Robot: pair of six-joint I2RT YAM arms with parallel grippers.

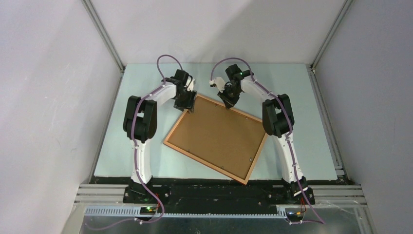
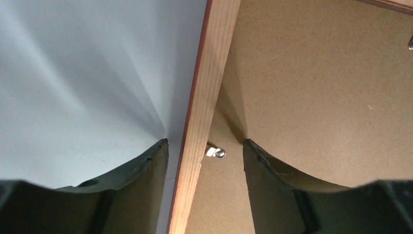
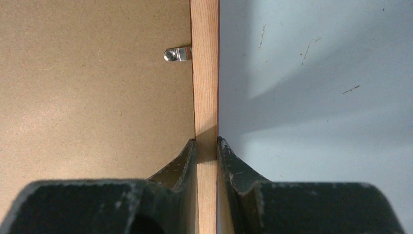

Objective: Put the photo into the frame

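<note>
The frame (image 1: pixel 204 163) lies tilted on the table with its back up, and the brown backing board (image 1: pixel 216 136) fills it. The photo is hidden or out of view. My left gripper (image 1: pixel 187 105) is open at the frame's far left corner. In the left wrist view it (image 2: pixel 205 146) straddles the wooden rail (image 2: pixel 204 97) without touching it, one finger over the table and one over the board (image 2: pixel 316 87). My right gripper (image 1: pixel 229 103) is at the far edge. In the right wrist view it (image 3: pixel 207 144) is shut on the rail (image 3: pixel 205 73).
A small metal clip (image 2: pixel 215 152) sticks out from the rail between my left fingers. Another clip (image 3: pixel 178 53) sits on the rail ahead of my right gripper. The pale table (image 1: pixel 302 122) has grey walls on three sides.
</note>
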